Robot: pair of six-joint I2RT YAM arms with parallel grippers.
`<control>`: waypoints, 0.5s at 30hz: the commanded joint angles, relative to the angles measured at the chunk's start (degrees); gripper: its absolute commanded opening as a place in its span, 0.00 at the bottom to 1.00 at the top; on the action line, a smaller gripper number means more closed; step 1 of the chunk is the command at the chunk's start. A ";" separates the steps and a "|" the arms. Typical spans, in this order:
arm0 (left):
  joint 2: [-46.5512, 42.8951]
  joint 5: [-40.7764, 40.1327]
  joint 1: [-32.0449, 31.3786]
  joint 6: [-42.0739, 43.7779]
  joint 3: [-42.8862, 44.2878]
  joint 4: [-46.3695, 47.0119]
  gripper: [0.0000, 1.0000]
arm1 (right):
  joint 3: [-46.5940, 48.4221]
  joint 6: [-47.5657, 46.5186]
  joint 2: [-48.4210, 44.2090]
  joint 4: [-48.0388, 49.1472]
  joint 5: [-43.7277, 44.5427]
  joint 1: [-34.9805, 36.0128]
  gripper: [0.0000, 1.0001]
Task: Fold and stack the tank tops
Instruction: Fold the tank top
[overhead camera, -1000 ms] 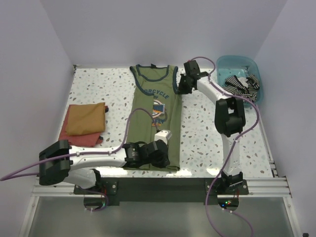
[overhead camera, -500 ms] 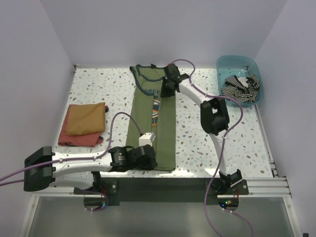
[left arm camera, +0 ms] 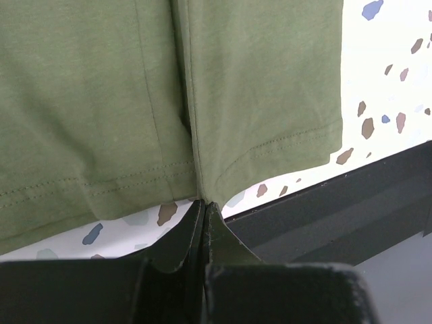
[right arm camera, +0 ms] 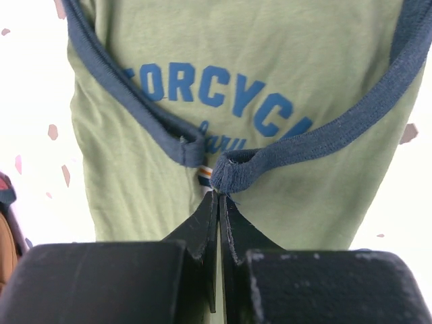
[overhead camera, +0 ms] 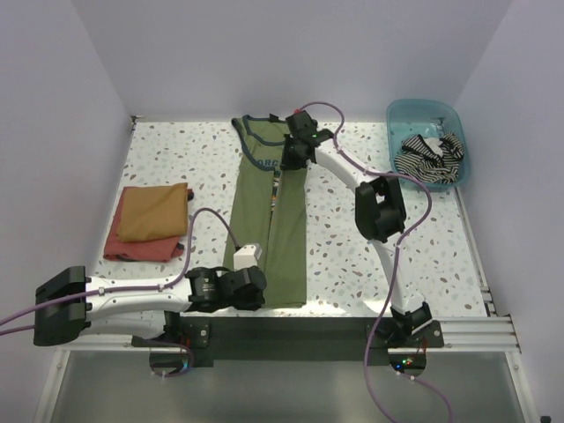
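The olive-green tank top [overhead camera: 269, 220] with navy trim lies lengthwise on the table's middle, its right side folded over to the left. My left gripper [overhead camera: 261, 294] is shut on the bottom hem where the folded edge meets the lower layer [left arm camera: 204, 202]. At the far end my right gripper [overhead camera: 287, 159] is shut on the navy armhole trim [right arm camera: 324, 138], just under the blue chest print [right arm camera: 216, 91]. The striped tank top [overhead camera: 429, 152] lies crumpled in the blue bin [overhead camera: 423, 106] at the back right.
A folded orange cloth [overhead camera: 152, 211] rests on a red one at the left of the table. The table's dark front rail [left arm camera: 337, 216] runs just in front of the hem. The right arm's elbow [overhead camera: 379, 207] hangs over the table right of the shirt.
Both grippers have moved left, carrying the olive-green tank top's right edge over its middle. The shirt now looks narrower and most of its print is covered.
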 commanded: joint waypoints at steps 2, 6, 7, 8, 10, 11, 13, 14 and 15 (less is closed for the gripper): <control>0.62 -0.23 0.02 -1.17 0.28 -0.74 0.00 | 3.47 0.94 1.92 0.64 0.84 0.93 0.00; 1.33 -0.22 0.02 -1.17 -0.16 -0.39 0.00 | 4.36 1.03 3.33 1.60 0.49 1.29 0.00; 1.42 -0.40 0.02 -1.34 -0.25 -0.30 0.00 | 4.09 0.94 3.42 2.21 0.14 1.28 0.00; 1.42 -0.40 0.02 -1.34 -0.34 -0.13 0.00 | 3.65 1.03 3.42 3.00 -0.12 1.46 0.00; 1.77 -0.49 0.02 -1.25 -0.34 -0.12 0.00 | 3.21 0.86 3.68 4.68 -0.91 1.46 0.00; 1.68 -0.49 0.02 -1.25 -0.17 -0.04 0.00 | 2.95 0.77 3.68 5.20 -1.18 1.55 0.01; 1.77 -0.49 0.02 -1.17 -0.08 0.05 0.00 | 2.51 0.33 3.68 6.52 -1.62 1.72 0.04; 1.86 -0.49 0.02 -1.17 -0.08 0.23 0.00 | 2.25 0.15 3.34 7.14 -1.79 1.72 0.04; 1.94 -0.58 0.02 -1.08 0.01 0.32 0.00 | 1.29 -0.02 2.98 8.45 -1.88 1.81 0.05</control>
